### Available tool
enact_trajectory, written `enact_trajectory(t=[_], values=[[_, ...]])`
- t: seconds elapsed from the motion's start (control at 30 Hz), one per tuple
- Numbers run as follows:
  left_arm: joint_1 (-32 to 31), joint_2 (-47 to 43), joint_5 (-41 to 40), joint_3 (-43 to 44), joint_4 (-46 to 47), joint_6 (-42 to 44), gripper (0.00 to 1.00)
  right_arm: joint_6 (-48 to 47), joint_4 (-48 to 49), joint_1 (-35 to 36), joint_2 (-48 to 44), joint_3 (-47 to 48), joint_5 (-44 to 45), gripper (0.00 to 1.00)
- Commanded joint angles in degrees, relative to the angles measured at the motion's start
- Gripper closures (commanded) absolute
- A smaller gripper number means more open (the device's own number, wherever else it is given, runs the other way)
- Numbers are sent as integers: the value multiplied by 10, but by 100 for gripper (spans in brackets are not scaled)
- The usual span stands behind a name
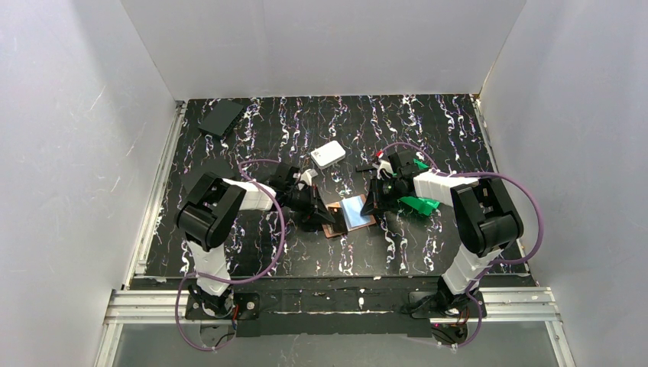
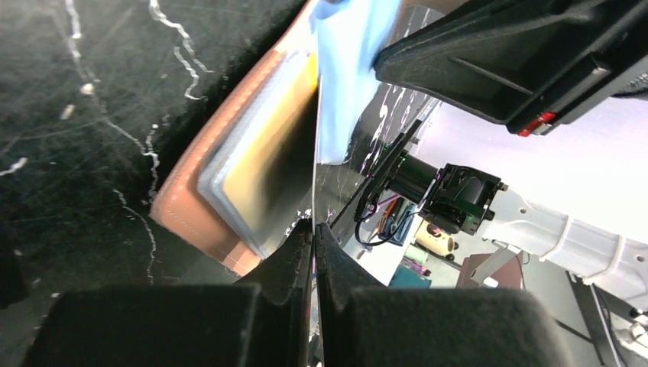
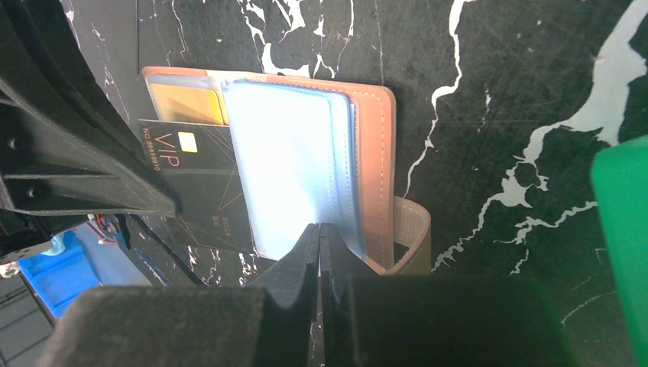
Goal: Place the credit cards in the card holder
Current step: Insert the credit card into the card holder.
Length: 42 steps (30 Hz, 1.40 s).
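The card holder (image 1: pixel 353 213) lies open mid-table, orange-brown leather (image 3: pixel 374 153) with a light-blue inner panel (image 3: pixel 290 168) and a snap tab (image 3: pixel 413 229). A gold card (image 3: pixel 186 103) sits in its left pocket. My left gripper (image 2: pixel 314 228) is shut on a black VIP credit card (image 3: pixel 200 180), seen edge-on (image 2: pixel 315 153) in the left wrist view. The card's far end reaches in beside the blue panel (image 2: pixel 348 76). My right gripper (image 3: pixel 319 228) is shut on the near edge of the blue panel. From above, the left gripper (image 1: pixel 319 215) and the right gripper (image 1: pixel 374 205) flank the holder.
A white rounded box (image 1: pixel 327 155) stands just behind the holder. A green plastic bin (image 1: pixel 419 203) sits under my right arm, its corner (image 3: pixel 620 229) close to the right gripper. A dark flat item (image 1: pixel 221 117) lies at the far left corner.
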Motion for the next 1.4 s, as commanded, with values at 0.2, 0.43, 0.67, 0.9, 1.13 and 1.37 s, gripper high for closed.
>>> enact_trajectory(t=[0.2, 0.43, 0.67, 0.9, 1.13, 1.37], values=[[3, -46, 32, 2, 33, 29, 100, -22, -12, 3, 28, -2, 42, 93], [4, -23, 28, -8, 39, 11, 100, -23, -15, 3, 28, -2, 42, 93], [10, 4, 32, -17, 41, -6, 100, -26, -17, 3, 28, -4, 42, 93], [10, 7, 42, -9, 56, 1, 100, -24, -14, 3, 33, -5, 39, 94], [10, -1, 53, -5, 77, -5, 100, -24, -13, 3, 35, -5, 39, 94], [9, 4, 61, -3, 86, -9, 100, -24, -14, 3, 36, -1, 36, 94]])
